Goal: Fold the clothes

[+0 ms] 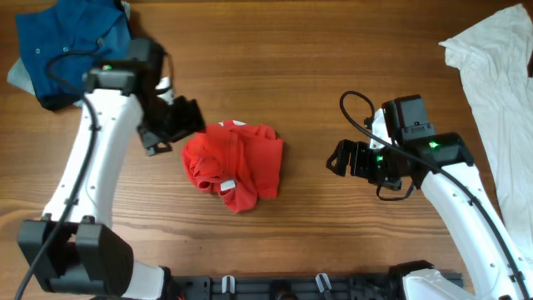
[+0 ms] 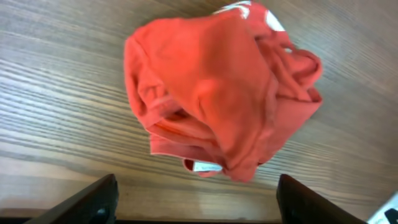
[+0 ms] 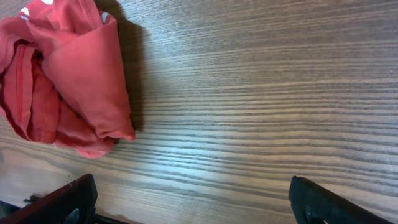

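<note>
The clothes are a red T-shirt (image 1: 235, 167) lying crumpled in a heap at the middle of the wooden table, with its pale neck label facing the front edge. My left gripper (image 1: 185, 123) hovers just off the heap's upper left corner, jaws wide apart and empty. In the left wrist view the red T-shirt (image 2: 217, 93) lies beyond the spread fingers (image 2: 93, 200), its label at the near edge. My right gripper (image 1: 341, 158) stands open to the right of the heap, a gap of bare wood between. The right wrist view shows the T-shirt (image 3: 68, 81) at the upper left.
A dark blue buttoned garment (image 1: 71, 42) is bunched at the back left corner, behind the left arm. A large white garment (image 1: 500, 92) drapes along the right edge. Bare wood lies between the red heap and the right gripper.
</note>
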You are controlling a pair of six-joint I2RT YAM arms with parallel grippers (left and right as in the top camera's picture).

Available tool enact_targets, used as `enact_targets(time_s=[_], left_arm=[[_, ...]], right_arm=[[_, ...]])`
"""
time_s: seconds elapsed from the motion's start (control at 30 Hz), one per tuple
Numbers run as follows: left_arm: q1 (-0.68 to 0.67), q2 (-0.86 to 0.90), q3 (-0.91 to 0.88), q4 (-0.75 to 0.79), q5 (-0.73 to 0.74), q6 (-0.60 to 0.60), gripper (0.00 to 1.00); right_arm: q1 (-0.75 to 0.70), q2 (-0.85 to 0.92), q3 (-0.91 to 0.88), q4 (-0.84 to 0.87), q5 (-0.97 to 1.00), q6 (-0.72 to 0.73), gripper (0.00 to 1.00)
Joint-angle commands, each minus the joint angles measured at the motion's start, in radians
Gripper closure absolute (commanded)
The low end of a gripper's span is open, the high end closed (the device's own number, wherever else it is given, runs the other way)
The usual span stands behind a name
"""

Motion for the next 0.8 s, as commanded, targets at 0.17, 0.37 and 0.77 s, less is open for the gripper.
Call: enact_targets(time_s=[0.17, 0.37, 0.77], left_arm=[[0.127, 0.032, -0.376, 0.247, 0.335, 0.154, 0.15], [0.152, 0.08, -0.451, 0.35, 0.335, 0.124, 0.14], [0.152, 0.145, -0.452, 0.544, 0.4, 0.124, 0.76]], right_arm=[[0.0, -0.001, -0.003, 0.011, -0.017, 0.007, 0.01], [0.0, -0.001, -0.003, 0.0, -0.023, 0.003, 0.01], [0.0, -0.001, -0.003, -0.001, -0.023, -0.001, 0.01]])
